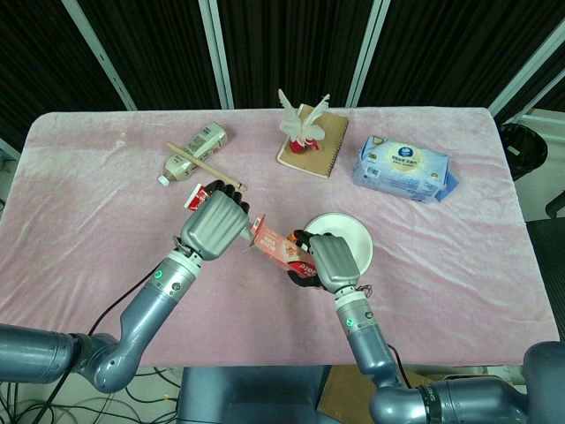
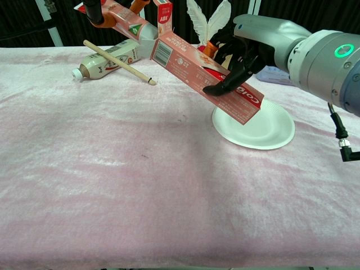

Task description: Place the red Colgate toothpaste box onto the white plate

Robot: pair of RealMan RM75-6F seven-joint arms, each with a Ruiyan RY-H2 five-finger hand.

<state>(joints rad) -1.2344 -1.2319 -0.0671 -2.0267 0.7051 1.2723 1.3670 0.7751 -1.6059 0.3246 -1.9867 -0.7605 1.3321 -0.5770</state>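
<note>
My right hand (image 1: 331, 261) (image 2: 254, 46) grips the red Colgate toothpaste box (image 1: 279, 249) (image 2: 203, 76) near its right end. The box is tilted, and its lower end hangs over the left rim of the white plate (image 1: 355, 237) (image 2: 264, 130). Whether it touches the plate I cannot tell. My left hand (image 1: 216, 225) is closed around a red and white toothpaste tube, close to the Colgate box's raised barcode end. In the chest view that hand is almost wholly cut off at the top edge.
At the back left a drink bottle (image 1: 198, 150) (image 2: 107, 61) lies on its side with a wooden stick (image 1: 208, 167) (image 2: 119, 63) across it. Behind the plate, a white feathered ornament (image 1: 303, 119) stands on a notebook (image 1: 318, 146). A blue wipes pack (image 1: 404, 168) lies at the back right.
</note>
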